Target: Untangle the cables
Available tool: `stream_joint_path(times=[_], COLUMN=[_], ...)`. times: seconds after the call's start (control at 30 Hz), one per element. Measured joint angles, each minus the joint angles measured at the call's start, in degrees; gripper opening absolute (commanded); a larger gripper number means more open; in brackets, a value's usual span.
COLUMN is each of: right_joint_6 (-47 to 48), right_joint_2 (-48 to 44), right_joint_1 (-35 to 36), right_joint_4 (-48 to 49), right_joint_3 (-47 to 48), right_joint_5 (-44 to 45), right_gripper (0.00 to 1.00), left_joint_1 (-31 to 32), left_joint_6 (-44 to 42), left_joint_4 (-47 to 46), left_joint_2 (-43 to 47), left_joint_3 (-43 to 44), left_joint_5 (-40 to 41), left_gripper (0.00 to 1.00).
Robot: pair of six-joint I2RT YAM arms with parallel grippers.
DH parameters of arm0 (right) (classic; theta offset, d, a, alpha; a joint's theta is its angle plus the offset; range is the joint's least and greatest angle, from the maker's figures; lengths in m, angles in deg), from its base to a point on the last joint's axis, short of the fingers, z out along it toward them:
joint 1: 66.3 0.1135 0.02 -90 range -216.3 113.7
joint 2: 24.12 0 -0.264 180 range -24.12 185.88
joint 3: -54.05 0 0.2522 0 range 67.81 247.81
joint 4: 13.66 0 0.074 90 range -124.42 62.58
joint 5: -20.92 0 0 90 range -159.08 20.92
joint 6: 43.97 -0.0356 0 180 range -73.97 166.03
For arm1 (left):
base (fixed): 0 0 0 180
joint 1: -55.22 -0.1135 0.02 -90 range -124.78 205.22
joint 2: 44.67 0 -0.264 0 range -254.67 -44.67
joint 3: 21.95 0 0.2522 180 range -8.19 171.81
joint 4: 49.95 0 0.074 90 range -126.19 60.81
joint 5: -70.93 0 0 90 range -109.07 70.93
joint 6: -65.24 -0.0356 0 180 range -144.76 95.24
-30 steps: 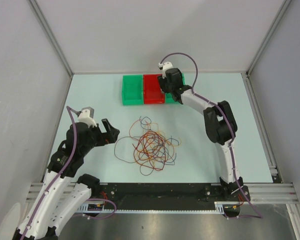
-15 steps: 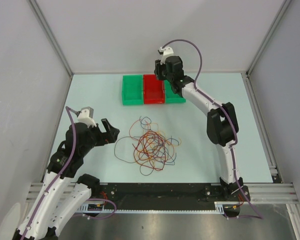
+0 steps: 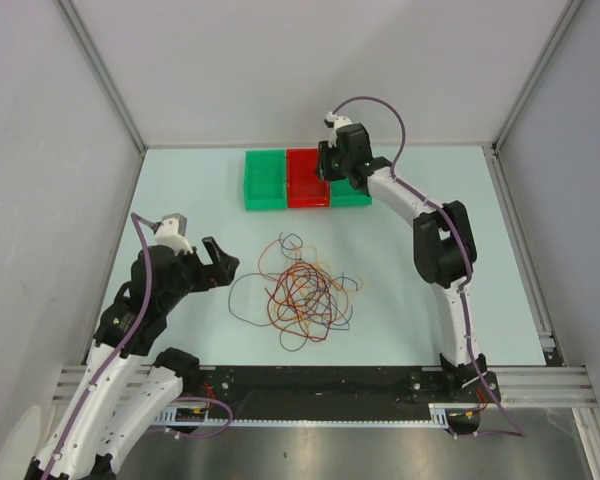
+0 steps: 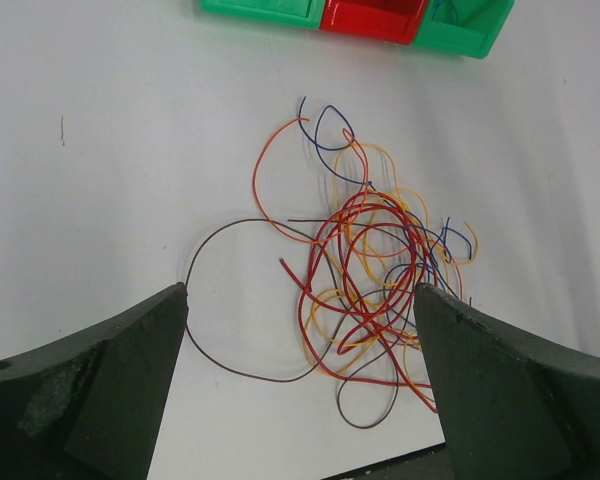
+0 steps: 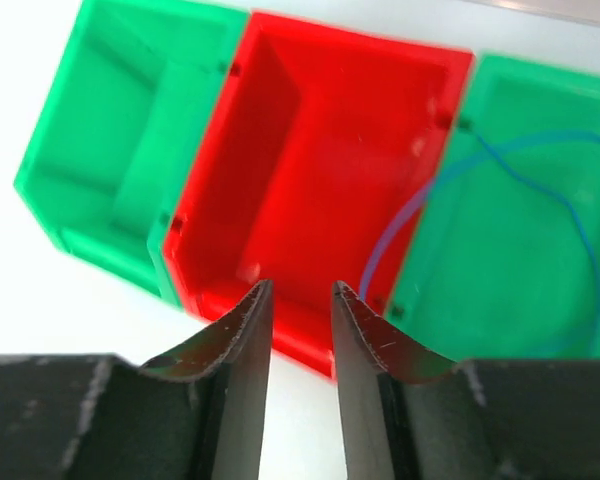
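Rail [image 3: 310, 385] w/ both arm bases runs along the near edge of the table [image 3: 400, 320]. Left gripper [image 3: 217, 262] hovers over the near-left part of the table, jaws spread wide, nothing btwn them.

Just right of it, not touching, the cables [image 4: 365, 270] lie in one tangle approx at table centre. Red, orange, yellow, blue & brown strands cross over each other in the middle. A brown loop [image 4: 195, 260] lies flat on the left side of the pile, closest to the left fingers in the wrist view. A red-orange loop & a couple of dark blue loops stick out on the far side, towards the bins.

Right arm reaches to the far end of the table. Right gripper [image 5: 300, 290] hangs over the red bin [image 5: 330, 150], near its edge w/ the right green bin [image 5: 510, 260]. Its fingers are close together w/ a slim gap, holding nothing.

Three bins stand in a row, walls touching: left green bin [image 5: 110, 160], red, right green. One blue cable [image 5: 500, 150] curves across the right green bin, one end near the wall beside the red bin.

A thick purple cable [image 3: 395, 120] arcs above the right wrist. Grey wall panels [image 3: 310, 70] close in the far side & both flanks.
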Motion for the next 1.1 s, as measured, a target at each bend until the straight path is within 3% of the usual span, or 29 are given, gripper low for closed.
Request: stream_joint_path(times=[0.13,0.3,0.5,0.6,0.63,0.67,0.93,1.1], right_joint_6=[-0.24,-4.5,-20.79,-30.67,-33.53,-36.57,-54.93,-62.05], right_joint_2=[-6.62,-19.63,-33.0,-34.82,-35.26,-35.78,-39.3,-42.16], right_joint_1=[0.07,1.42,1.16,1.4,2.03,2.95,18.6,21.97], right_joint_4=[-3.02,-3.39,-0.17,1.05,1.01,0.35,-16.37,-19.19], right_joint_3=[-5.53,-15.98,-25.0,-25.24,-25.24,-25.16,-14.32,-9.81], right_joint_5=[0.68,-2.19,-11.37,-13.38,-12.96,-11.72,3.63,6.67], right_gripper=[0.54,0.56,0.59,0.68,0.8,0.83,0.92,0.93], left_joint_1=[-0.02,-0.74,-1.14,-0.87,-0.39,0.2,6.38,12.74], left_joint_6=[0.0,-0.02,1.25,3.52,4.31,4.96,11.3,16.68], left_joint_4=[-0.15,-0.46,-2.64,-6.03,-6.97,-7.61,-10.84,-11.19], left_joint_2=[0.33,-1.79,-6.49,-9.11,-10.25,-11.28,-23.17,-24.28], left_joint_3=[0.0,0.0,-0.81,-3.41,-4.46,-5.2,-8.94,-9.86], left_joint_5=[0.0,-0.79,-1.01,-0.9,-0.44,0.17,6.99,11.17], left_gripper=[1.0,1.0,1.0,1.0,1.0,1.0,0.97,0.97])
